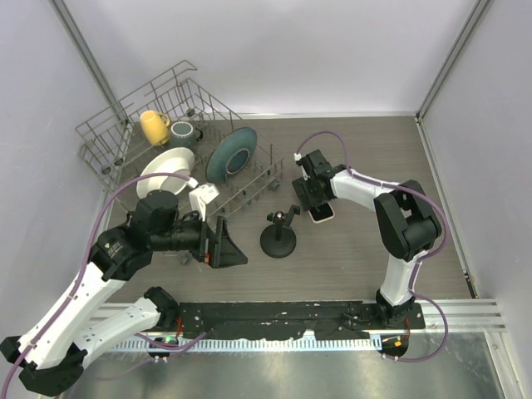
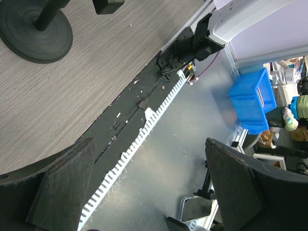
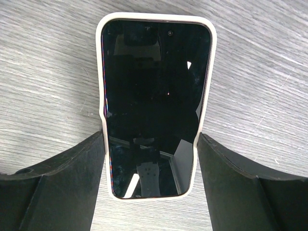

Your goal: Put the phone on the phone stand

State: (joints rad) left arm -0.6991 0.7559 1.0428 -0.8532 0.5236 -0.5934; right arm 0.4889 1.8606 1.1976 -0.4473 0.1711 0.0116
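The phone, black screen with a pale rim, lies flat just at the grey table, right of the middle in the top view. My right gripper is shut on it: both black fingers press its long sides near the lower end and the rim bends in there. It reaches down over the phone in the top view. The phone stand, black with a round base, stands just left of the phone; its base shows in the left wrist view. My left gripper is open and empty, left of the stand.
A grey wire dish rack at the back left holds a yellow cup, a white plate and a teal plate. A black rail runs along the near edge. A blue bin sits off the table.
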